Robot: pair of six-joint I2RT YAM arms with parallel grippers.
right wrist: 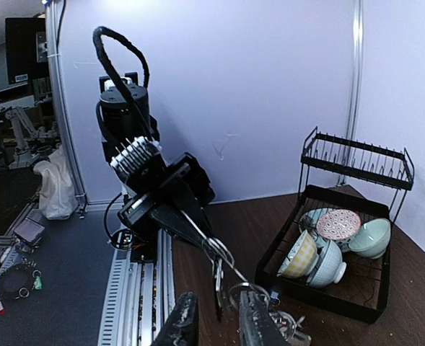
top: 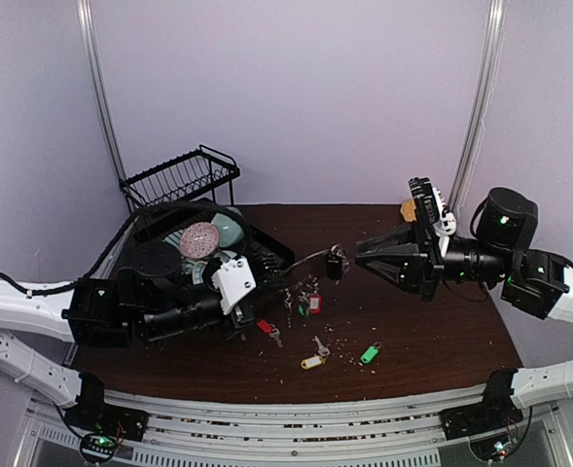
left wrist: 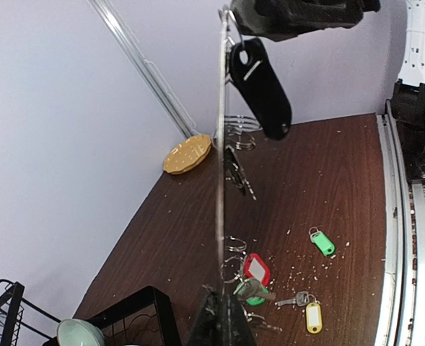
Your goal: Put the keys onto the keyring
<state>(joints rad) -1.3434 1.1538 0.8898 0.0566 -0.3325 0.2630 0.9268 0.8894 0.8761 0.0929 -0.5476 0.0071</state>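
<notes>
Clamping the keyring (left wrist: pixel 221 144) in shut left jaws, narrowly parted right jaws still short of its far end, black-tagged key (left wrist: pixel 259 86) just beside.

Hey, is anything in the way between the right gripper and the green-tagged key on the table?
Nothing visible. The right gripper hangs above the table; the green-tagged key lies in the open, the yellow-tagged key apart from it.

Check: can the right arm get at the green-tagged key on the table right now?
Probably yes: the green-tagged key lies alone on the table, with nothing between it and the right tool.
</notes>
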